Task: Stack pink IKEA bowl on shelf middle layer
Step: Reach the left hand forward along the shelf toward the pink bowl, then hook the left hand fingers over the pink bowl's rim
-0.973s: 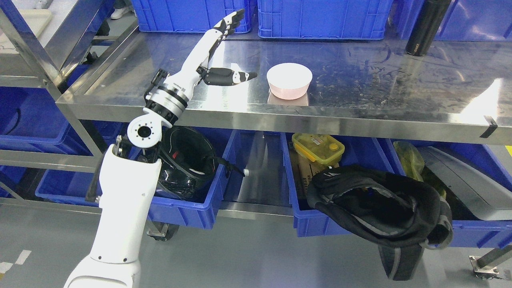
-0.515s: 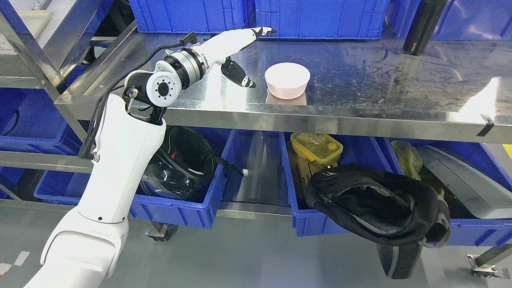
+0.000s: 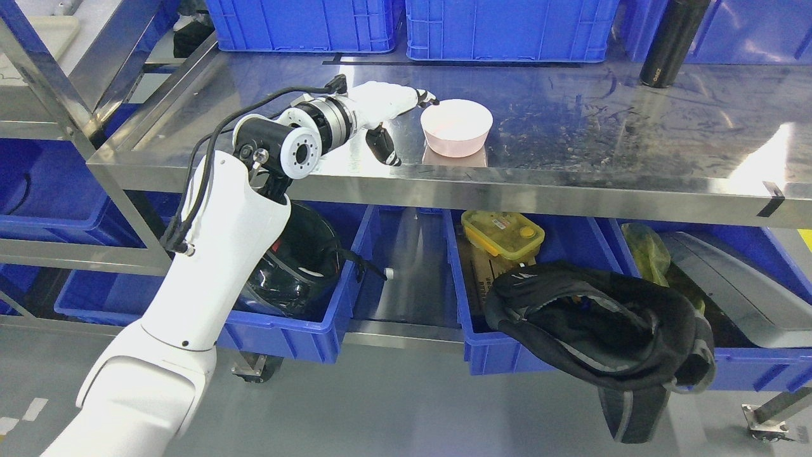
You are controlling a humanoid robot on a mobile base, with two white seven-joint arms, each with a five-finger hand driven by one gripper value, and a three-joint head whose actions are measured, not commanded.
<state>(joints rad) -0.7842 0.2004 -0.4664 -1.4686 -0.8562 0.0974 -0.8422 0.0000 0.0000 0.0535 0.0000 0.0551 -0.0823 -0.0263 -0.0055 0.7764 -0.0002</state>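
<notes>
Since half a second ago my left hand point(image 3: 392, 114) has dropped lower and swung right, so the fingertips point(image 3: 430, 99) now sit right at the left rim of the pink bowl point(image 3: 457, 127). Fingers are extended, thumb hanging down toward the shelf point(image 3: 571, 171), nothing gripped yet. Right arm isn't showing at all.

Bowl's sitting upright near the front edge of the middle shelf, roughly centre-left, well apart from the black bottle point(image 3: 671, 39) in the back right corner. I can't see a second bowl to stack it with.

My guess is it's light, rigid plastic, smooth enough to skate on that steel if I nudge it. I'd pinch the near-left rim, thumb outside, fingers inside.
</notes>
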